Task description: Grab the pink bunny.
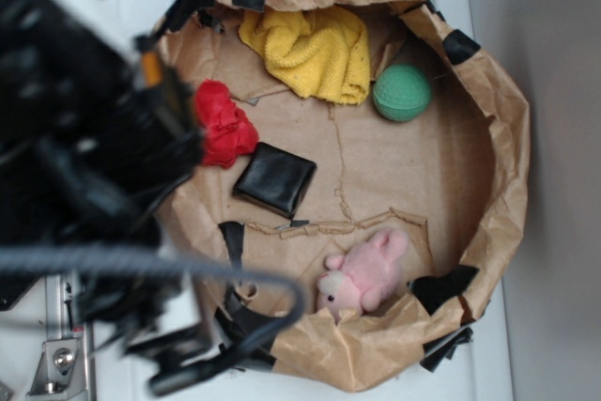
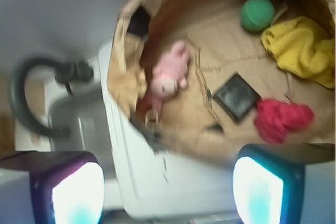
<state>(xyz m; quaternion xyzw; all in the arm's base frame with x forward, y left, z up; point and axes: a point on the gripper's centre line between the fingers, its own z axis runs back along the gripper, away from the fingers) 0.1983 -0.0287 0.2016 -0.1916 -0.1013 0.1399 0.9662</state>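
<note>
With the tool [image 2: 168,184] spread empty, the bunny [image 1: 362,274], at the bag's [image 1: 502,138] five o'clock wall, is being risked: paper could be snagged.

A brown paper bag [image 1: 502,119] holds a yellow cloth [image 1: 315,49], green ball [image 1: 402,92], red cloth [image 1: 223,125] and black square [image 1: 275,178].

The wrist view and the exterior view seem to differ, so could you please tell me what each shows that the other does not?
Only the wrist view shows the open claw with its two pale fingertips. Only the exterior view shows the blurred black robot arm. Both show the crumpled brown paper bin, the fuzzy pink plush bunny, round green ball, yellow knitted cloth, bunched red cloth and flat black square pad.
</note>
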